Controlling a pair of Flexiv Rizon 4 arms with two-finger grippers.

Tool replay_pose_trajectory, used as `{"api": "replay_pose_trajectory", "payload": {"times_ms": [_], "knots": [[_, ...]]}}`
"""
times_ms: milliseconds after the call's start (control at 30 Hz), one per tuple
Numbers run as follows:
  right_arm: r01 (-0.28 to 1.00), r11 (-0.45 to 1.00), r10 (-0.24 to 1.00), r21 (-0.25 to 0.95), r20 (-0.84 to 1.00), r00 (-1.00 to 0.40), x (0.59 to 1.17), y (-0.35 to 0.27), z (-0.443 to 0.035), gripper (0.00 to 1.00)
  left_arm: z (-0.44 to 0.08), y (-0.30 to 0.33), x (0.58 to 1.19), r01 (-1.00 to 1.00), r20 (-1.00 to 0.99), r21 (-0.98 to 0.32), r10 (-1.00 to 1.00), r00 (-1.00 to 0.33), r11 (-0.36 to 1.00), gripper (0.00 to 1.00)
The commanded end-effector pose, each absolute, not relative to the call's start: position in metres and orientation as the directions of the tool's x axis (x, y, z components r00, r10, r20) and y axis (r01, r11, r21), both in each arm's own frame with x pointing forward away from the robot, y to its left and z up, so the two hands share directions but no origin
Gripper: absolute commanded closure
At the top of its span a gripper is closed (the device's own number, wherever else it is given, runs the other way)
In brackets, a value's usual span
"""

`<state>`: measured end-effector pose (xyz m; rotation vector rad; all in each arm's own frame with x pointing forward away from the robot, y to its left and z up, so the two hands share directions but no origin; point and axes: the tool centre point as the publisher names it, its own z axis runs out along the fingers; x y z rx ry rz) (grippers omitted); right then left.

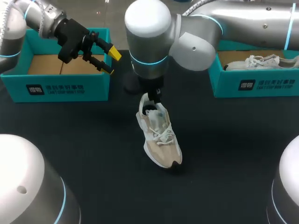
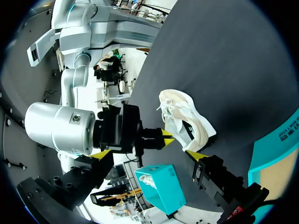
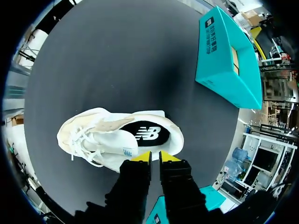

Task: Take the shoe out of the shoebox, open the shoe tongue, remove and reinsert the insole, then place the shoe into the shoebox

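Centrally, the shoe [image 1: 161, 140] rests on the black table [image 1: 93, 135], out of either box. Its laces face up, its toe points toward the robot and its heel points away.

The right arm enters from the right and crosses to the middle. The right gripper [image 1: 155, 95] points down at the heel end of the shoe. In the right wrist view the right gripper [image 3: 155, 157] sits at the rim of the collar on one side of the shoe [image 3: 107, 140]. The dark insole [image 3: 149, 133] shows through the opening just ahead of it. Whether its jaws are clamped on the collar or merely rest against it cannot be told.

The left gripper [image 1: 111, 62] hangs above the near right corner of the left box [image 1: 56, 88], well apart from the shoe. Its jaws are spread wide and hold nothing. The box's brown floor is visible. In the left wrist view the left gripper [image 2: 148, 154] looks across the table at the shoe [image 2: 187, 119], with the right gripper [image 2: 167, 136] at the shoe's heel.

The left box [image 3: 224, 56] also appears in the right wrist view, beyond the shoe's heel. The right box [image 1: 261, 84] stands at the far right of the table and holds a second shoe [image 1: 261, 61].
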<state>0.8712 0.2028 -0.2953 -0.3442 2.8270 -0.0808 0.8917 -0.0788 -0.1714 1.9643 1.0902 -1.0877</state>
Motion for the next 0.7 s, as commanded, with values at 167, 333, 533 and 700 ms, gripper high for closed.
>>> {"api": "replay_pose_trajectory", "payload": {"times_ms": [167, 333, 533, 700], "knots": [[-0.223, 0.971, -0.239, -0.089, -0.281, -0.929, 0.891, 0.205, -0.301, 0.35, -0.171, -0.078, 0.891, 0.880, -0.878, 0.132, 0.358, 0.318, -0.457, 0.00], [-0.213, 0.974, -0.227, -0.079, -0.297, -0.927, 0.904, 0.215, -0.308, 0.40, -0.171, -0.078, 0.891, 0.880, -0.878, 0.132, 0.358, 0.318, -0.457, 0.00], [-0.225, 0.971, -0.239, -0.080, -0.292, -0.926, 0.917, 0.227, -0.322, 0.45, -0.171, -0.078, 0.891, 0.880, -0.878, 0.132, 0.358, 0.318, -0.457, 0.00], [-0.253, 0.962, -0.273, -0.107, -0.270, -0.923, 0.922, 0.230, -0.333, 0.39, -0.171, -0.078, 0.891, 0.880, -0.878, 0.132, 0.358, 0.318, -0.457, 0.00]]}}
